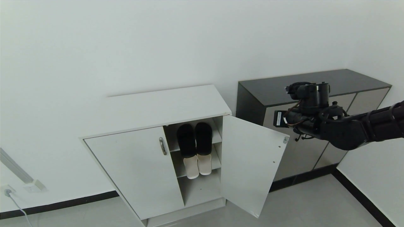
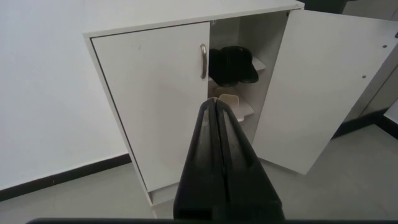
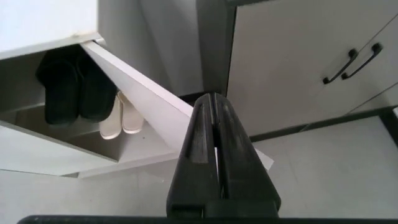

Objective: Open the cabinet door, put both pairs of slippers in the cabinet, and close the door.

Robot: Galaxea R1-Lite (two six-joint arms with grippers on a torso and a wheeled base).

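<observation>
1. Cabinet (image 1: pixel 157 107): a white, flat-topped two-door cabinet made of board, standing against the white wall (image 1: pixel 126 41) on a grey floor (image 1: pixel 315 205).
2. Its left door (image 1: pixel 135 170) is shut and has a small silver metal bar handle (image 1: pixel 163 146) near the inner edge. The right door (image 1: pixel 249 164) is swung wide open, so the closing part isn't done yet.
3. Black slippers (image 1: pixel 195 138): the soft-looking dark pair sits side by side on the upper shelf in the open half, the two pretty much touching.
4. White slippers (image 1: pixel 198 165): the pale cream pair is on the shelf right below the black ones, also side by side. So both pairs are already in the cabinet.
5. Right gripper (image 3: pixel 214 99): its two black fingers are pressed flat together with nothing between them. In the head view the black right arm (image 1: pixel 347 126) hangs up high, just past the open door's free edge and in front of the other cabinet. The wrist view looks down over that door's top edge.
6. Left gripper (image 2: pixel 215 102): same deal, clenched tight on nothing. It faces the cabinet front from a bit away, roughly lined up with the handle side of the shut door.
7. Other stuff: a low cabinet (image 1: pixel 315 85) with light grey doors, a black top and dark curved handles (image 3: pixel 351 62) stands just right of the white one. A white wall socket (image 1: pixel 7 190) with a cable plugged in sits low on the wall, far left.
</observation>
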